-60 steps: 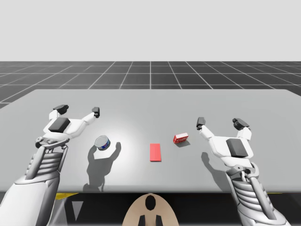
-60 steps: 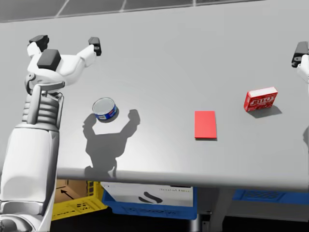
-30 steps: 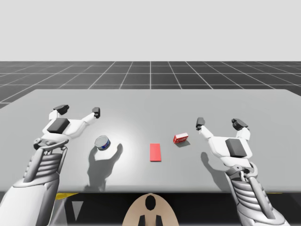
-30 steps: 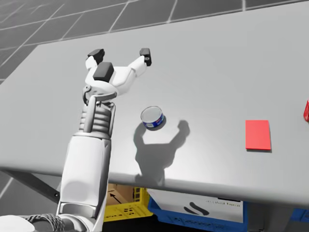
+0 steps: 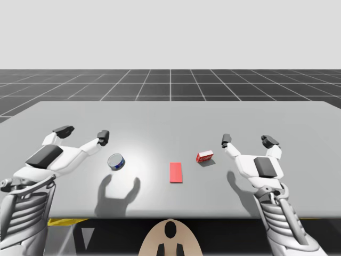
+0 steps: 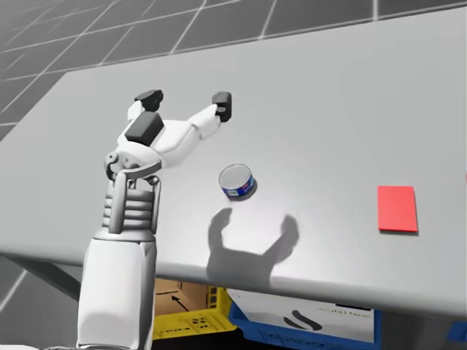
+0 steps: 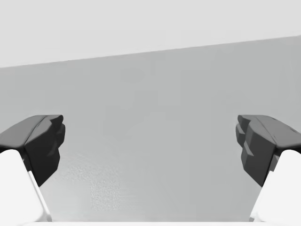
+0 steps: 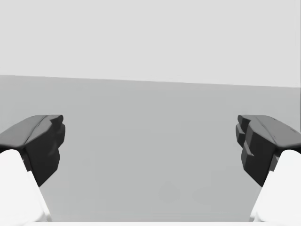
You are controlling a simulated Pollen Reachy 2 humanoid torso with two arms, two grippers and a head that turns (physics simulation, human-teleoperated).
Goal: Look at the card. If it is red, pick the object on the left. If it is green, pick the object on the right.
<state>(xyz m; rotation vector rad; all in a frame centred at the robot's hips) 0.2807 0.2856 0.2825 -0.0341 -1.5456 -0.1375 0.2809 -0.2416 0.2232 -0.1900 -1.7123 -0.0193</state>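
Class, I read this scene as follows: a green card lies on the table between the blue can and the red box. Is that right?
Not quite: the card is red, not green, as the high view shows. It does lie between the blue can and the red box.

Table point(image 5: 170, 116): smooth matt grey. Can point(image 6: 237, 180): metallic-looking lid, glossy blue side. Card point(image 5: 176, 172): matt red, paper-like.

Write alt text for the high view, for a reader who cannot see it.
A red card lies flat on a grey table, a blue can to its left and a red box to its right. My left gripper is open beside the can, my right gripper open beside the box, neither touching.
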